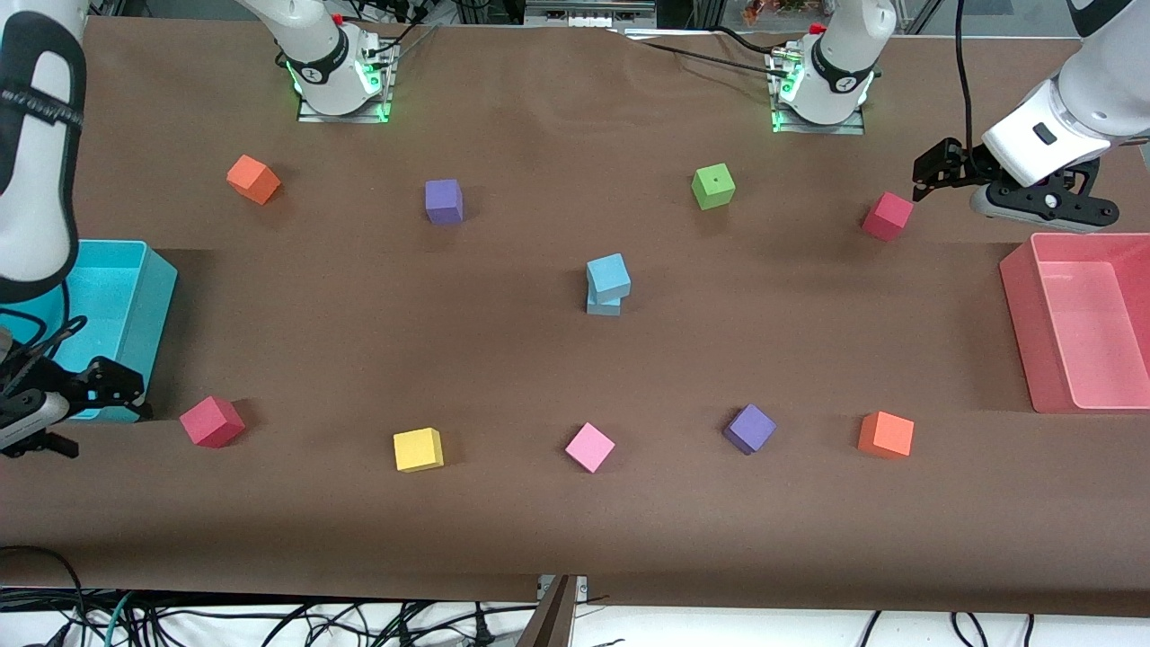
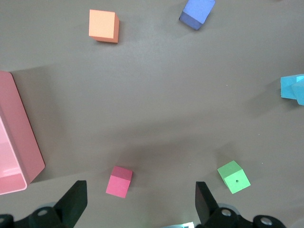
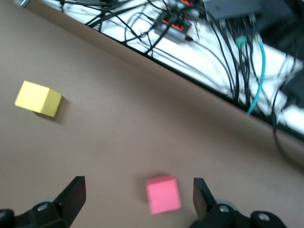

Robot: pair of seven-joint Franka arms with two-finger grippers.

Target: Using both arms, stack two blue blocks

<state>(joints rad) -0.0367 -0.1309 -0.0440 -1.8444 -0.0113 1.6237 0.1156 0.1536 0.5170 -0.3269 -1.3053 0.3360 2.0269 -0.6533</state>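
At centre frame of the front view, the two blue blocks (image 1: 608,283) stand stacked on the brown table (image 1: 503,359), the upper cube twisted slightly askew on the lower one; the pair also shows at the edge of the left wrist view (image 2: 293,88). Neither arm touches them.

At the upper right of the frame, the left gripper (image 1: 939,171) hangs with its fingers spread wide and empty, over the table just beside a red cube (image 1: 888,216) and close to the pink bin (image 1: 1078,395). Its wrist camera looks down between the parted fingers (image 2: 72,202) at that red cube (image 2: 119,181), with a green cube (image 2: 233,176) alongside.

At the lower left of the frame, the right gripper (image 1: 94,388) is likewise fully open and holds nothing, hovering at the corner of the cyan bin (image 1: 148,296) near another red cube (image 1: 212,421). Its wrist view shows that cube (image 3: 163,194) between the open fingers (image 3: 71,197) and a yellow cube (image 3: 38,98) near the table's edge.
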